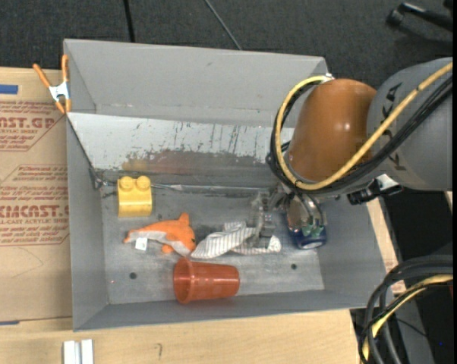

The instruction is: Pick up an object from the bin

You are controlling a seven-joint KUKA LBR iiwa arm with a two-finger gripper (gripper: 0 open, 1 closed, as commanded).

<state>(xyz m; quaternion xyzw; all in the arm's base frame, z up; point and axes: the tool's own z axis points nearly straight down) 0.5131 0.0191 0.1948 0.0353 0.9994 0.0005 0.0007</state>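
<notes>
A red plastic cup [206, 280] lies on its side near the front wall of the grey metal bin [84, 279], mouth to the left, and serves as the marker for the rest.

- Far up and to the left of the cup, near the back of the floor, a yellow two-stud building block [134, 195] stands alone.
- Just up and left of the cup lies an orange toy fish [170, 236] with a white tag near its left end.
- Directly above the cup, just beside it, a crumpled white-and-grey strip [222, 242] stretches rightward, its left end near the fish's tail.
- Up and right of the cup, the gripper [265, 232] is down at the right end of that strip, low against the floor. Whether it is open or closed cannot be told.
- Further right of the cup, just beyond the gripper, sits a small blue can [307, 236].
- Above that, the arm's orange cover [331, 131] looms, ringed by yellow and black cables.
</notes>
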